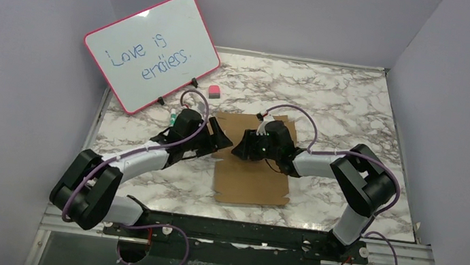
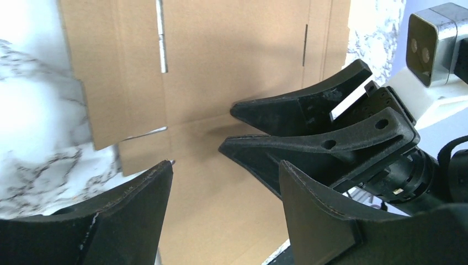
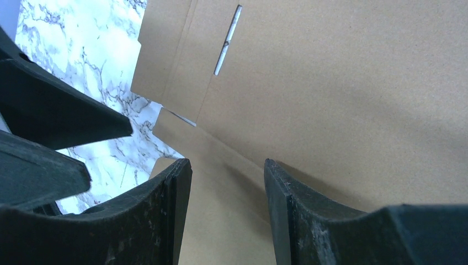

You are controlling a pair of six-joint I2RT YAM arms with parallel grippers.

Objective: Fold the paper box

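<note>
- Cardboard, plain brown and unmarked: the paper box (image 1: 254, 176) lies unfolded as a flat die-cut sheet on the marble counter (image 1: 357, 121), roughly midway between the two arms.
- Its left edge is stepped with notched flaps, and the wrist views show narrow slits (image 3: 227, 40) cut near the fold lines, with the counter showing through them.
- The left gripper (image 1: 220, 137) sits low at the left edge of the paper box and points toward the middle of the sheet. Its jaws are spread wide and nothing is between them. From its own wrist view, the bare sheet and a corner of a flap fill the gap.
- The right gripper (image 1: 242, 148) hangs over the left-centre of the paper box and faces the left one. Its jaws are parted with only cardboard visible behind them, and it grips nothing.
- The two sets of fingertips are near each other above the sheet, close but not touching. I cannot tell whether any fingertip touches the cardboard.
- Beyond the far left corner of the paper box, a pink-rimmed whiteboard (image 1: 152, 52) leans against the wall, tilted, with "Love is endless." handwritten in blue.
- A small pink eraser (image 1: 214, 91) lies on the counter between the whiteboard and the paper box, apart from both.
</note>
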